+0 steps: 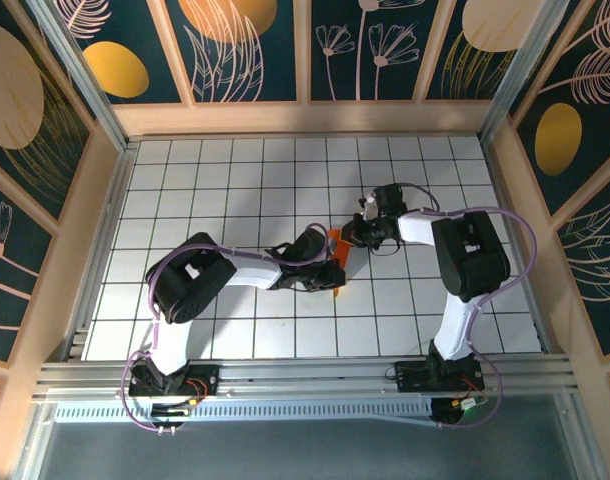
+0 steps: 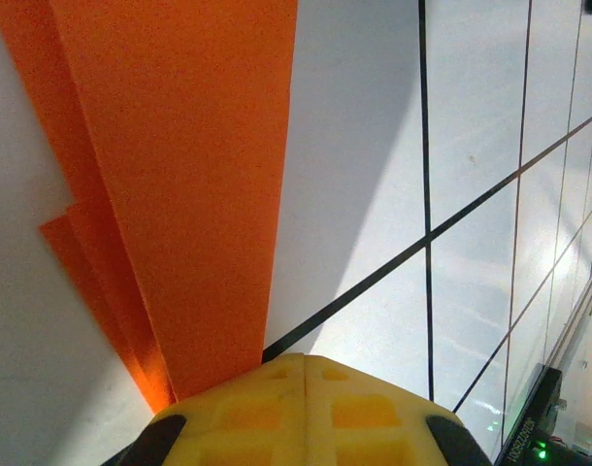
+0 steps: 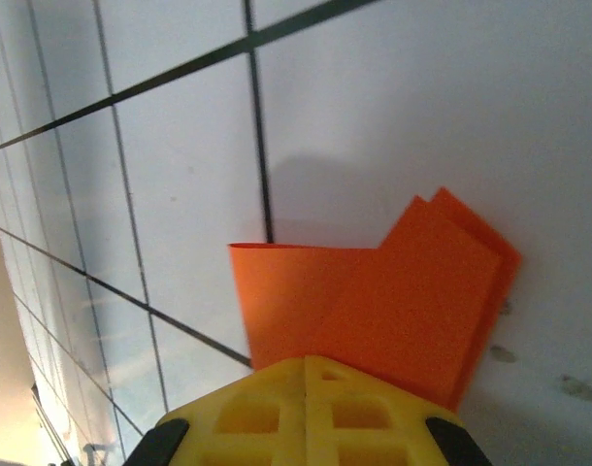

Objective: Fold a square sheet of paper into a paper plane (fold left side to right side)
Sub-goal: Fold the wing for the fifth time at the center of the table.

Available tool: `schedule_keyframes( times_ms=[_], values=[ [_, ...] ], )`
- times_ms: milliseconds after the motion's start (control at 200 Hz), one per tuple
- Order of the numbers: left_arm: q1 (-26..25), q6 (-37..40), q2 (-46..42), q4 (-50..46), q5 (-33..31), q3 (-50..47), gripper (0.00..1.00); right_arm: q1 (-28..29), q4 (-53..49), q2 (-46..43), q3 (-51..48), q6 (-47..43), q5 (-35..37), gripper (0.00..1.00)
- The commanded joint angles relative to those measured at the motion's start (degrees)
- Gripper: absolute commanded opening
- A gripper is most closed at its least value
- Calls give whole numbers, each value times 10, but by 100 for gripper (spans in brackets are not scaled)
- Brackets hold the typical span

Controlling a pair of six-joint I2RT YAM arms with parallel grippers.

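Orange paper [image 1: 336, 239] is seen folded in layers on the gridded table [image 1: 235, 170], just right of centre in the top view, between the two grippers. Left gripper [image 2: 304, 374] and right gripper [image 3: 306, 367] are both closed, fingertips together at either end of the paper; an actual pinch cannot be confirmed.

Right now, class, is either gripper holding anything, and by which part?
Unclear. The left gripper and right gripper, both shut, each meet an edge of the folded orange paper; pinched or merely pressed flat cannot be told.
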Motion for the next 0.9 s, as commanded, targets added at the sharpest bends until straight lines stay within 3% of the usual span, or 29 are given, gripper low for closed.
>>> schedule_keyframes(
  times_ms=[0, 390, 896],
  values=[
    [3, 5, -2, -42, -19, -20, 0, -9, -4, 14, -2, -16, 11, 0],
    [21, 8, -39, -17, 20, 17, 0, -28, -30, 41, -10, -43, 17, 0],
    [29, 46, 46, -73, 27, 104, 0, -27, -21, 39, -22, -36, 17, 0]
  ],
)
